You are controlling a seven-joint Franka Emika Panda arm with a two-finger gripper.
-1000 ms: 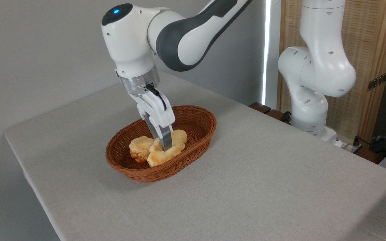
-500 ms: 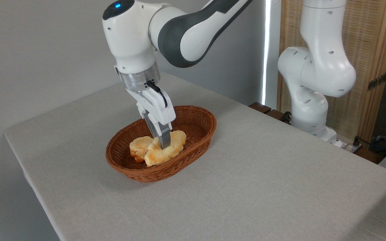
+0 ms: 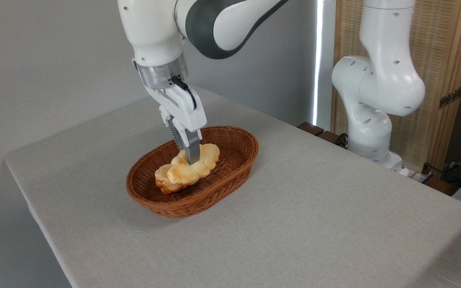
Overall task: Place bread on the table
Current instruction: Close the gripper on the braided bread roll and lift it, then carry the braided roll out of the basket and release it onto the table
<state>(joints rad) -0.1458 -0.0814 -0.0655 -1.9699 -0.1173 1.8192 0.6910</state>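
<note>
While tool (image 3: 192, 159) grips, bread (image 3: 194, 168) golden, braided.

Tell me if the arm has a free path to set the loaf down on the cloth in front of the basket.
Probably yes. The gripper is shut on the bread, held above the basket floor, and the table in front looks bare. Only the basket's rim must be cleared.

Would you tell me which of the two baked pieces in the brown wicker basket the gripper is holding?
The gripper holds the long braided golden loaf, not the small round bun partly hidden behind its left end.
</note>
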